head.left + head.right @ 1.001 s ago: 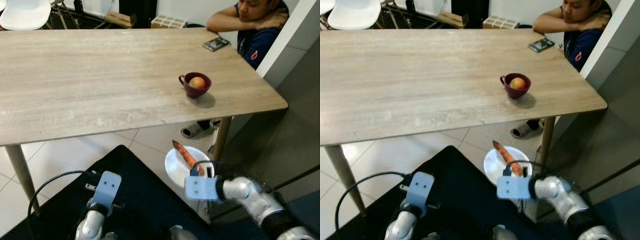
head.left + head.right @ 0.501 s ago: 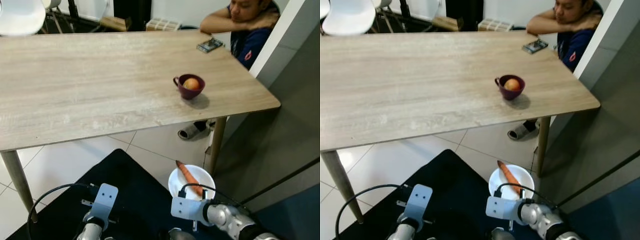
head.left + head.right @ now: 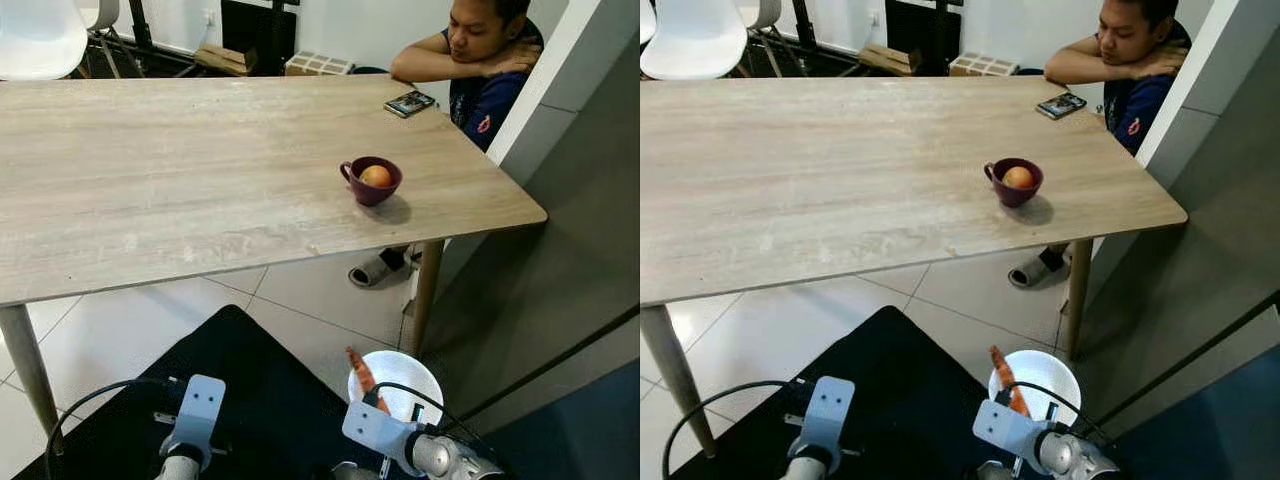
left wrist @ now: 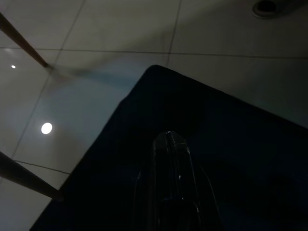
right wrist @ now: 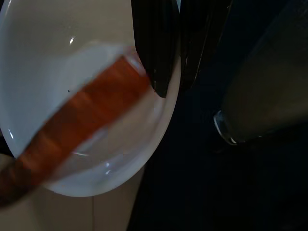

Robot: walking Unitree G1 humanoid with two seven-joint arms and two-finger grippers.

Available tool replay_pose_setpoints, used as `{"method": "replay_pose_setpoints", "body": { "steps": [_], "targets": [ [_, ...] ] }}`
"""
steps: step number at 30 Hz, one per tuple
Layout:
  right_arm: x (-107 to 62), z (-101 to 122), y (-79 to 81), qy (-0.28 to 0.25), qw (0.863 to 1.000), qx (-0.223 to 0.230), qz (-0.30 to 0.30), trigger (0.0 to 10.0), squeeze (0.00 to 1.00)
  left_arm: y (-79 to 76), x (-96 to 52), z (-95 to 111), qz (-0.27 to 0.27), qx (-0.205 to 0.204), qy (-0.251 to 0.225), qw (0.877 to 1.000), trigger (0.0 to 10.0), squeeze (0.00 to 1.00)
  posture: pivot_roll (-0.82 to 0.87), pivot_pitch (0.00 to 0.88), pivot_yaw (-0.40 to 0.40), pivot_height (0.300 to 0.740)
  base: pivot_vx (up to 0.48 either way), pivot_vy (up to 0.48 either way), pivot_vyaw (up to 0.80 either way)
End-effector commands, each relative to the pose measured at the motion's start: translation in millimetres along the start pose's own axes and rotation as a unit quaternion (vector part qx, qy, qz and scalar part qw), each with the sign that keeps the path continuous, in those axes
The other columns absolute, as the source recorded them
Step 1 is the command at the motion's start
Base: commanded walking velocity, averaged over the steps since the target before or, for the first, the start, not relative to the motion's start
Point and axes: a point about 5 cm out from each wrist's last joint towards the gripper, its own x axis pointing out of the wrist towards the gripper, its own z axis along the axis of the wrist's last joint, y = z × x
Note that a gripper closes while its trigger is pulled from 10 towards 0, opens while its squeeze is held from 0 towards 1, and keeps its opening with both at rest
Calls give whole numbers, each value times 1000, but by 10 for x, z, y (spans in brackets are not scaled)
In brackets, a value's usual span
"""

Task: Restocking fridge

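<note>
Carrot (image 5: 77, 125) on white plate (image 5: 38, 62) in right claw (image 5: 168, 89) — table (image 3: 200, 170), seated person (image 3: 480, 60) ahead

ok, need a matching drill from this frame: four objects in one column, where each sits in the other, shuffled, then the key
Things:
1. carrot
2. orange fruit
3. phone
4. white chair

Places:
A. in the maroon cup on the table
B. on the white plate pinched at its rim by the right gripper
C. beyond the table's far edge
D. on the table by the seated person

Pairs: 1-B, 2-A, 3-D, 4-C
</note>
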Motion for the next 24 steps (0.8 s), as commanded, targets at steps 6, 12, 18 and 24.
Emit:
{"method": "replay_pose_setpoints", "body": {
  "steps": [6,12,18,24],
  "targets": [
    [-1,-42,119,10,1000,12,-1,10000,0,-65,-66,-137,-8,-8,32,999,10000,0,-65,93,-102,740,0,0,0],
    [-18,-97,209,17,1000,-9,12,10000,0,-106,-83,-171,-15,-13,43,999,10000,0,-59,96,-102,740,0,0,0],
    [-17,-98,220,19,1000,-3,12,10000,0,-111,-87,-182,-20,-14,47,999,10000,0,-61,94,-98,740,0,0,0],
    [-25,-165,224,45,995,85,-14,10000,0,-83,-108,-243,-26,-27,66,997,10000,0,-65,92,-80,740,0,0,0]
  ]
}}
